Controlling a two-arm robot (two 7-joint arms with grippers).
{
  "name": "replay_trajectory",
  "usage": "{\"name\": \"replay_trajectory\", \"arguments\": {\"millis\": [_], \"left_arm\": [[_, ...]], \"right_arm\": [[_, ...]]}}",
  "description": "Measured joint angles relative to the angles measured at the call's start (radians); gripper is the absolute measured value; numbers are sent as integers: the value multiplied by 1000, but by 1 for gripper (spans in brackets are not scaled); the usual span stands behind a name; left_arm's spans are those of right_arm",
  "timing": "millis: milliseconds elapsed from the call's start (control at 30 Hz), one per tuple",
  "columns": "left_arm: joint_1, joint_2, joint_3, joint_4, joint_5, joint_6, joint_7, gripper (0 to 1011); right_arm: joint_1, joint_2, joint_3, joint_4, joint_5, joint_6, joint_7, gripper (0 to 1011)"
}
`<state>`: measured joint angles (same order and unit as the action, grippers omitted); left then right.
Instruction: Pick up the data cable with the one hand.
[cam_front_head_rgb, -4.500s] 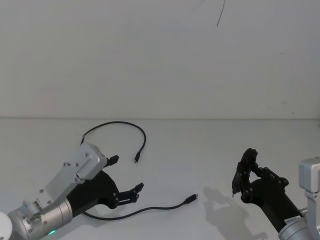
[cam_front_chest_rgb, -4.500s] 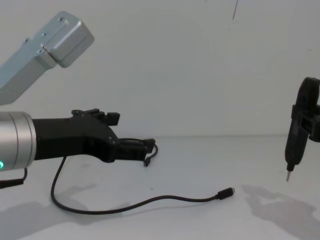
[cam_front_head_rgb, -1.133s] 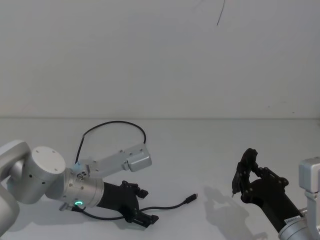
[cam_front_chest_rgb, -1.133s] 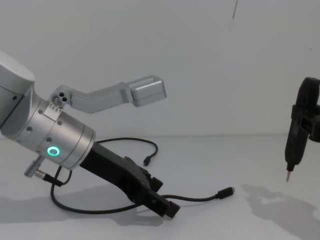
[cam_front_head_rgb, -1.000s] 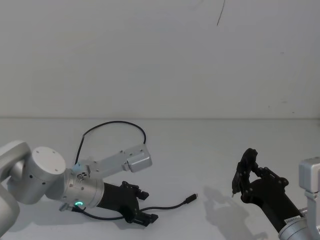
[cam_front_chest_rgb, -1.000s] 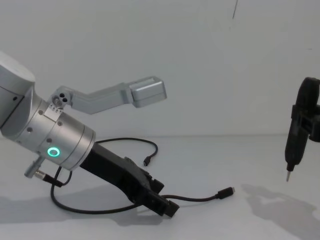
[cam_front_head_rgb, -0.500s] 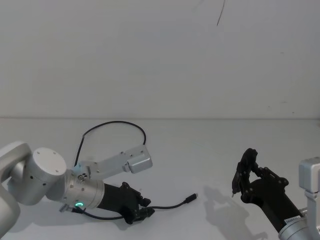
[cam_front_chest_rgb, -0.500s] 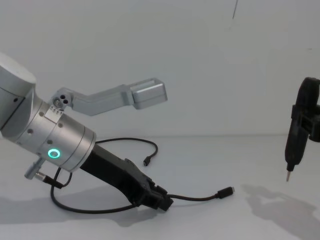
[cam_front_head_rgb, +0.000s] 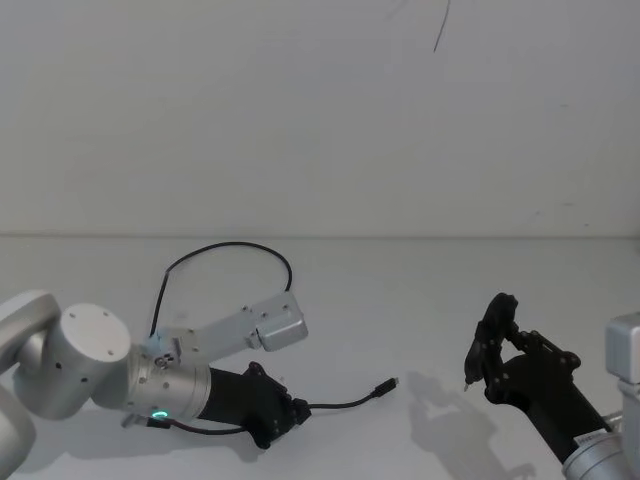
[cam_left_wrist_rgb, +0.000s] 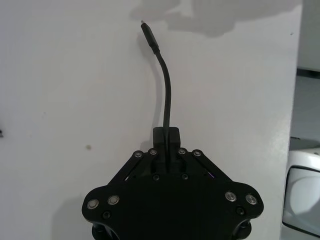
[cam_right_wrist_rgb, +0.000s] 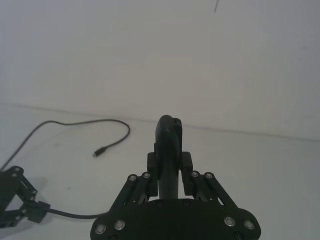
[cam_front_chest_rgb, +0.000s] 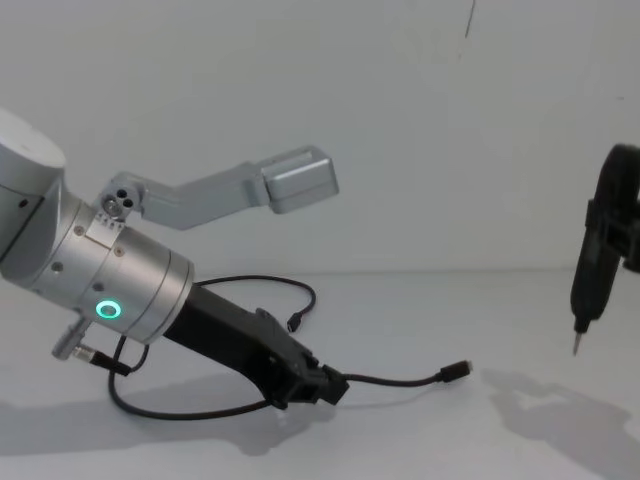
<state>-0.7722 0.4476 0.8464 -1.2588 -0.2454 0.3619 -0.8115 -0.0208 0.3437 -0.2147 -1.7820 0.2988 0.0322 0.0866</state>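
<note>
White worktop (cam_front_head_rgb: 420, 290) before a plain white wall (cam_front_head_rgb: 320, 120). Near left, the left hand (cam_front_head_rgb: 283, 413) reaches low and rightward from a steeply angled arm, clenched on the data cable (cam_front_head_rgb: 345, 403). One plug end extends right and the rest loops far-left. Near right, the right hand (cam_front_head_rgb: 495, 352) grips a slim black tool (cam_front_head_rgb: 484, 340), tip down. Bare worktop separates the two hands.

A slim black pointed tool (cam_front_chest_rgb: 589, 285) hangs above the white table (cam_front_chest_rgb: 430, 435).

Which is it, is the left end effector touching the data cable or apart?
Touching. The left wrist view shows the left end effector shut on the data cable.
</note>
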Motion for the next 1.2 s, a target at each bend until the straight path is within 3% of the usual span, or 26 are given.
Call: {"name": "replay_trajectory", "arguments": {"millis": [333, 600, 933, 1200], "left_arm": [[47, 32, -32, -84, 3, -105, 33, 49], [80, 59, -60, -151, 3, -186, 48, 49], [98, 76, -76, -190, 1, -229, 55, 49], [105, 82, -82, -205, 0, -247, 58, 49]], "right_arm": [[-9, 12, 40, -41, 76, -20, 68, 269], [-11, 11, 84, -69, 191, -22, 138, 269], [-6, 6, 108, -74, 281, -11, 178, 269], [3, 3, 116, -57, 318, -9, 191, 269]]}}
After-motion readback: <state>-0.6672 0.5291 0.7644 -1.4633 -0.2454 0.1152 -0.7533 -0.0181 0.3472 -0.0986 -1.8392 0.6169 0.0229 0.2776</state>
